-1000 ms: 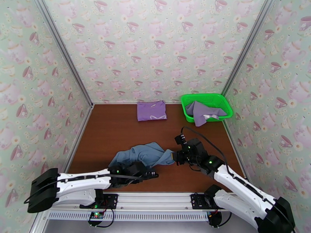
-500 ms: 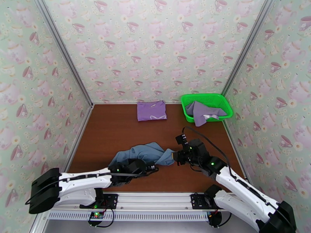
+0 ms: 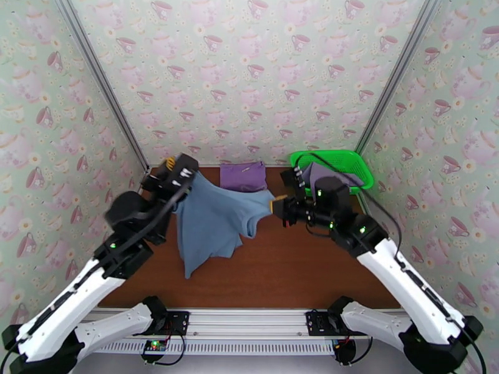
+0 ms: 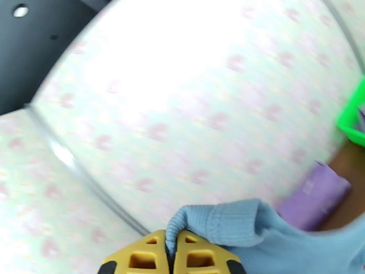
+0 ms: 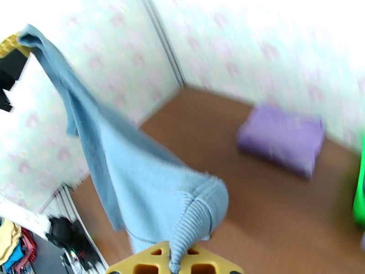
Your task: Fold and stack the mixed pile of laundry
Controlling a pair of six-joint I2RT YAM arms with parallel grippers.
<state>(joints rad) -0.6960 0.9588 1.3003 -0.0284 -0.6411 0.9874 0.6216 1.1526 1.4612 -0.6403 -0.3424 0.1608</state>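
the left gripper [image 3: 171,164] and right gripper [image 3: 274,204] each pinch an edge of the blue-grey garment [image 3: 212,222], which hangs spread between them, apparently clear of the table [image 3: 287,275].

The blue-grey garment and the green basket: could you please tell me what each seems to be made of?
Blue-grey garment: soft knit cloth, perhaps cotton or a blend, matte; its edge shows ribbing and it drapes limply. Green basket: probably rigid plastic; bright uniform colour, and its walls look like moulded mesh.
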